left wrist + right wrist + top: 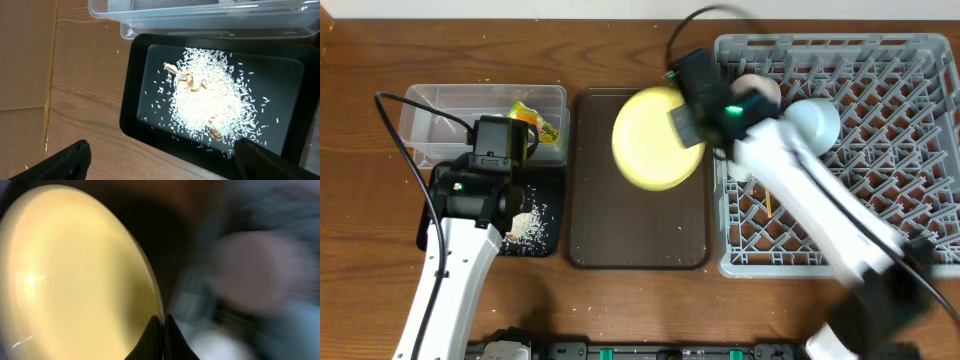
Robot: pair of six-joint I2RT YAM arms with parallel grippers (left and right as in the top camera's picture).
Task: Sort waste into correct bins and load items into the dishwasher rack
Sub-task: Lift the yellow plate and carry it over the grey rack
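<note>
My right gripper (163, 320) is shut on the rim of the yellow plate (75, 275). It holds the plate (655, 138) tilted above the dark brown serving tray (638, 235), close to the dishwasher rack (880, 180). A light blue bowl (817, 122) sits in the rack. The right wrist view is blurred. My left gripper (161, 145) stands open over the near edge of the black tray (135, 75), where loose rice (210, 97) lies in a heap with a few brown bits. The clear tub (440, 110) holds a snack wrapper (535, 120).
In the overhead view the left arm (470, 200) covers part of the black tray (545, 235). The right arm (820, 215) crosses the rack's left half. Bare wooden table (75, 90) lies to the left of the black tray.
</note>
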